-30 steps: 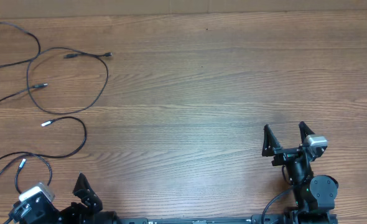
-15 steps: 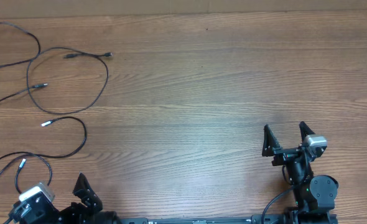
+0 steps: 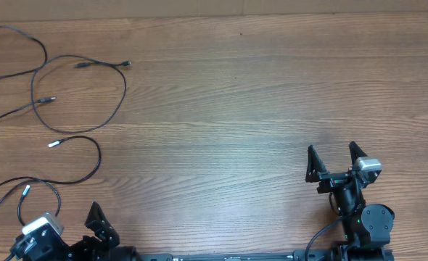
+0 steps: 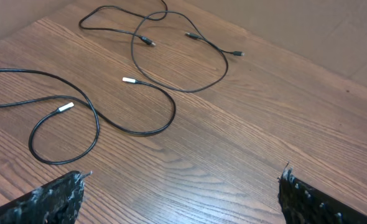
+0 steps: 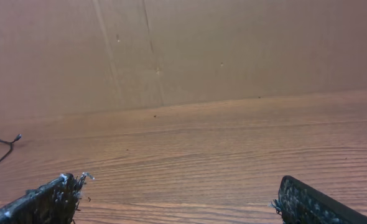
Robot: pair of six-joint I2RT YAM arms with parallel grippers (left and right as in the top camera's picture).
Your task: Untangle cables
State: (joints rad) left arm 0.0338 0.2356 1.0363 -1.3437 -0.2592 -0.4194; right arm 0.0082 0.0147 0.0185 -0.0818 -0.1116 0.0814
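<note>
We see a wood-grain table (image 3: 236, 109) backed by a brown cardboard wall (image 5: 202, 50). The cables (image 3: 125, 87) lie in loose loops on the table's far-left part, some crossing, 2 plugs tipped white. Our left gripper (image 4: 182, 193) has its jaws spread wide and holds nothing; the nearest loop lies just ahead, to its left. Our right gripper (image 3: 332, 148), jaws equally wide and empty, sits well apart from them across the table.

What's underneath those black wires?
Only the wooden table. Where the cables cross, one hides a tiny bit of the other; nothing else is covered.
</note>
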